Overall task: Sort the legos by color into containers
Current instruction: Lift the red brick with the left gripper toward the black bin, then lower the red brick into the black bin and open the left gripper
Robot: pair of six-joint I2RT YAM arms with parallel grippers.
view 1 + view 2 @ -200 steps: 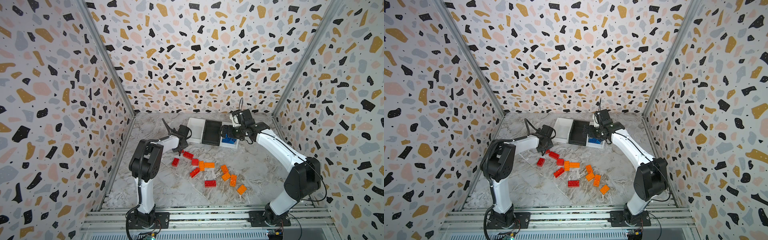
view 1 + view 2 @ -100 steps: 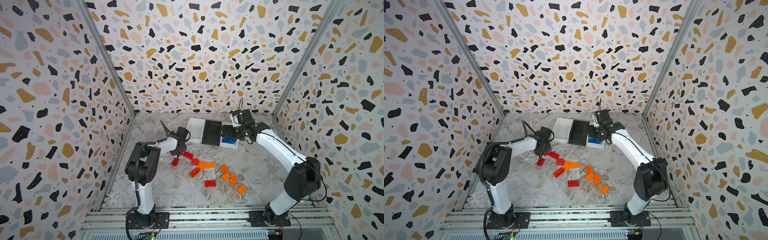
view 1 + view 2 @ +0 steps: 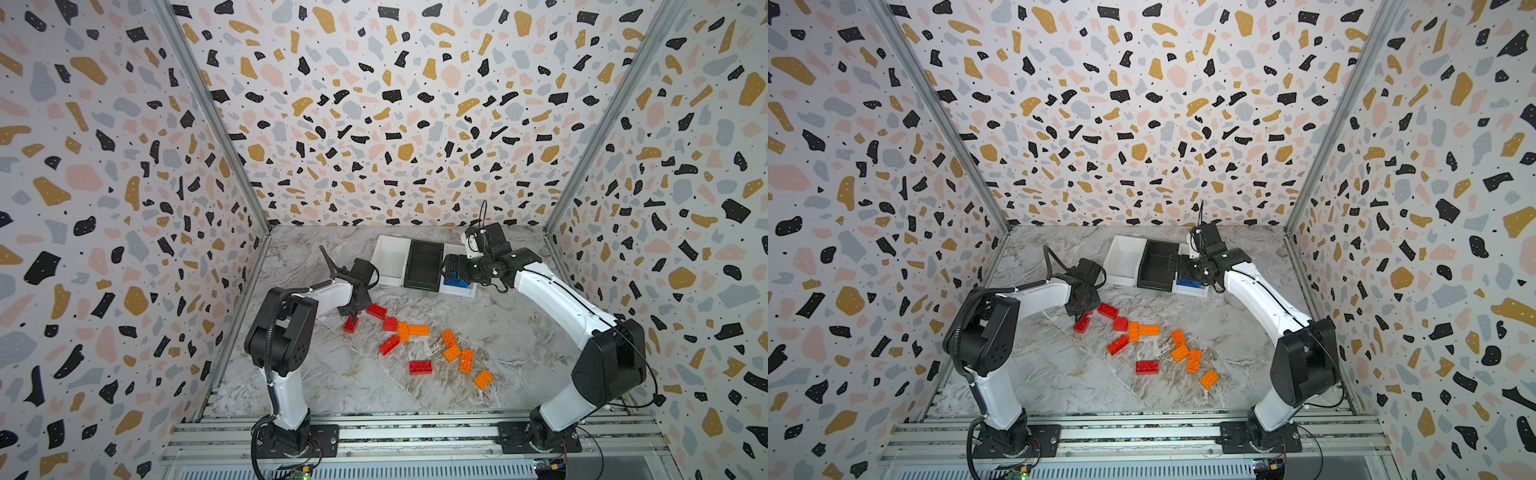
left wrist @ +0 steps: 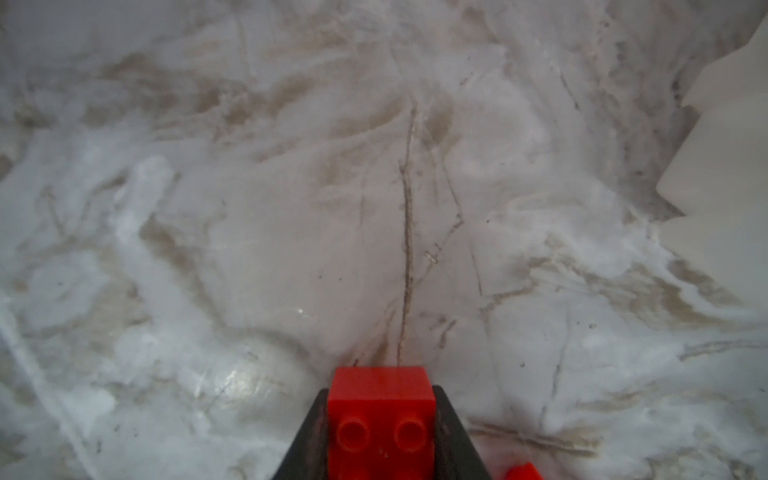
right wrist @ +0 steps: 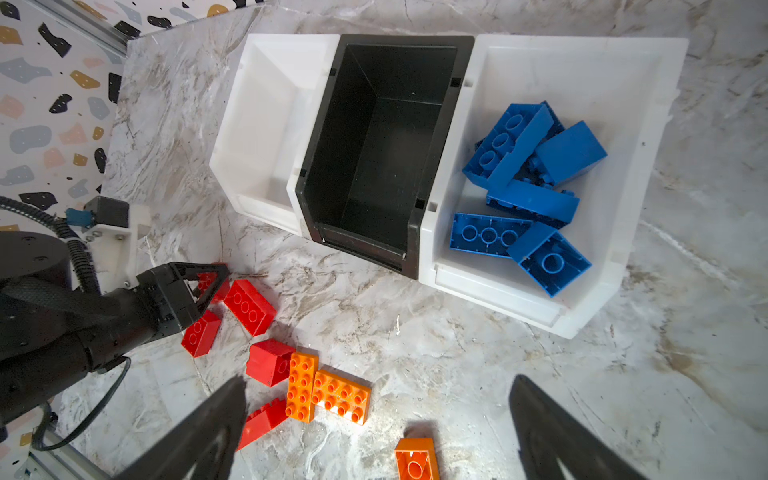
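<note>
**Sorting cell, pick stage.** The left gripper [image 3: 353, 314] is pinching a red brick [image 4: 380, 432] at the left end of the scatter on the marble table [image 3: 324, 386]. In the left wrist view both jaws are pressing on the brick's long sides. Its long axis is therefore running in line with the fingers, with the studs facing the camera. Whether the brick is clear of the table cannot be told.

The right gripper [image 3: 455, 266] is hanging above the right end of the bin row, jaws spread wide and empty. The right white bin [image 5: 582, 75] is holding the blue bricks [image 5: 528, 174]. The left white bin [image 3: 388, 257] and the black bin [image 3: 424, 266] are standing empty.

Deciding relation: the left white bin is lying just beyond the held brick, toward the back wall and slightly rightward, and it is the bin nearest the left arm. A short forward carry is judged the likely next move. Between the arms other red bricks [image 3: 376, 311] and orange bricks [image 3: 453, 353] are lying loose.
</note>
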